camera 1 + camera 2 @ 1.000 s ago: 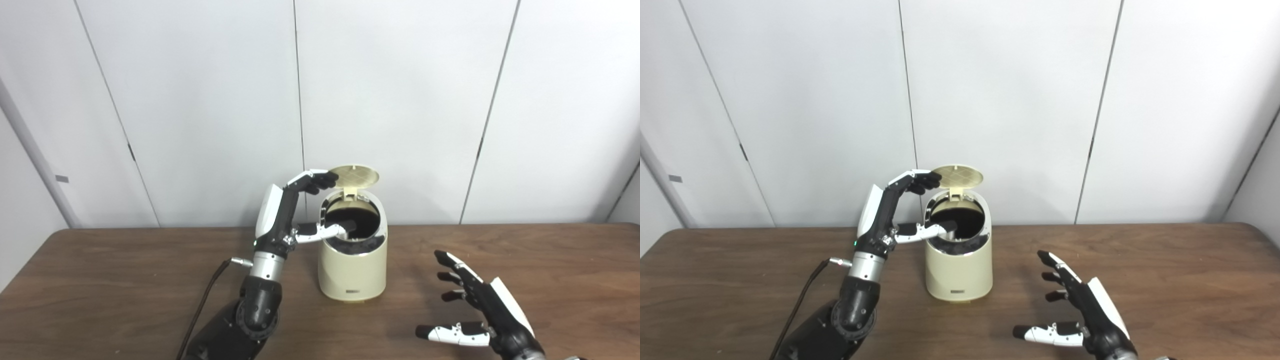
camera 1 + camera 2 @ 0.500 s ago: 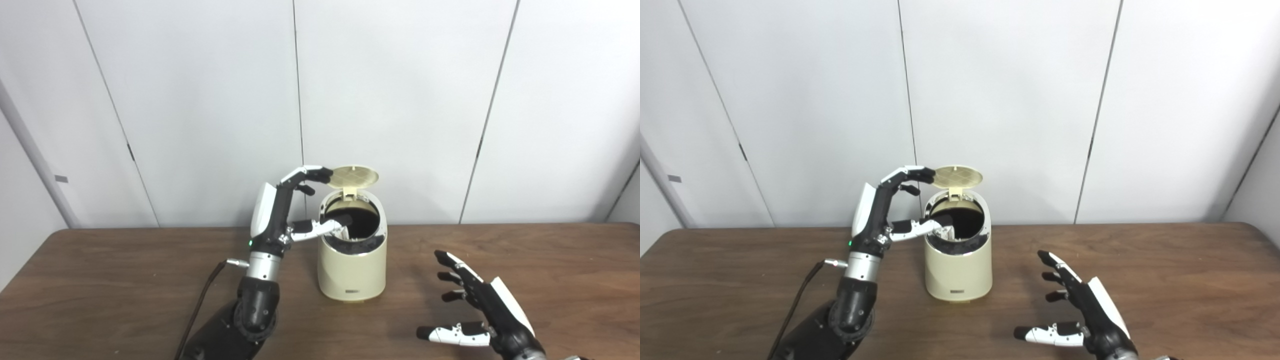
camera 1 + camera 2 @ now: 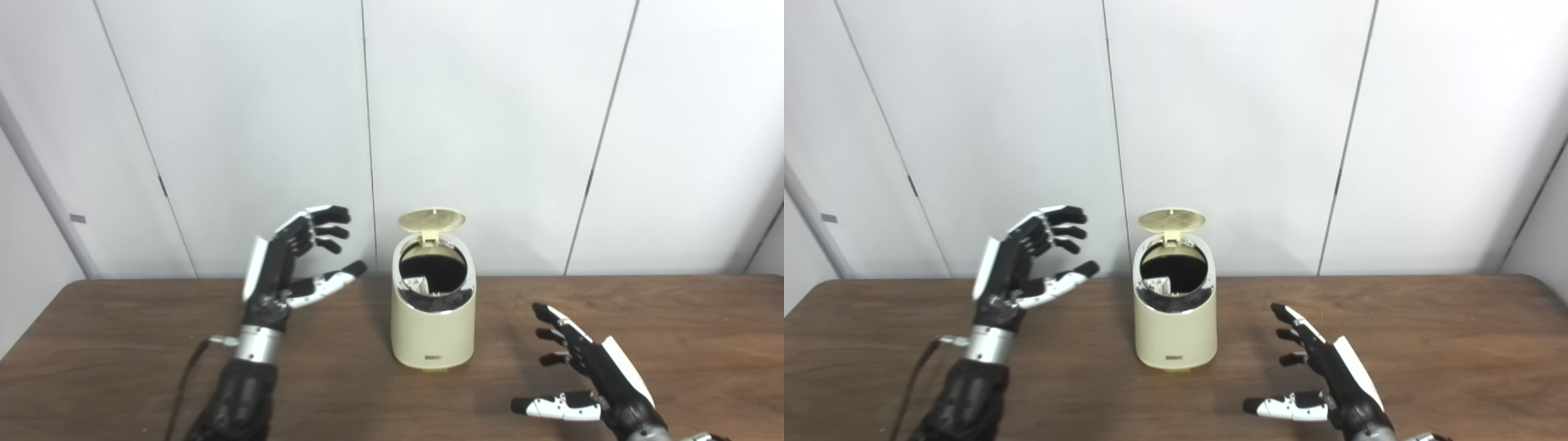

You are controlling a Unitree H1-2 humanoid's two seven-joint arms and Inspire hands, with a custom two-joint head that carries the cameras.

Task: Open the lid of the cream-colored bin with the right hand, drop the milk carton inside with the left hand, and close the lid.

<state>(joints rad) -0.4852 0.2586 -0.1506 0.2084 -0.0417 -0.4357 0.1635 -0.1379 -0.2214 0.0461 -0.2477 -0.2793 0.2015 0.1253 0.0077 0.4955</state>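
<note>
The cream-colored bin (image 3: 433, 334) stands on the wooden table (image 3: 122, 343) in the middle, its round lid (image 3: 431, 219) tipped up at the back. A white corner of the milk carton (image 3: 418, 285) shows inside the dark opening, at its left side. It also shows in the right eye view (image 3: 1159, 285). My left hand (image 3: 288, 269) is open and empty, raised to the left of the bin and apart from it. My right hand (image 3: 582, 380) is open and empty, low over the table to the right front of the bin.
A white panelled wall (image 3: 490, 122) runs behind the table. A dark cable (image 3: 184, 386) trails along my left forearm. Bare tabletop lies to both sides of the bin.
My left hand has drawn back to the left, away from the bin's opening and lid, and its fingers have closed somewhat. The carton now lies inside the bin. My right hand has not moved.
</note>
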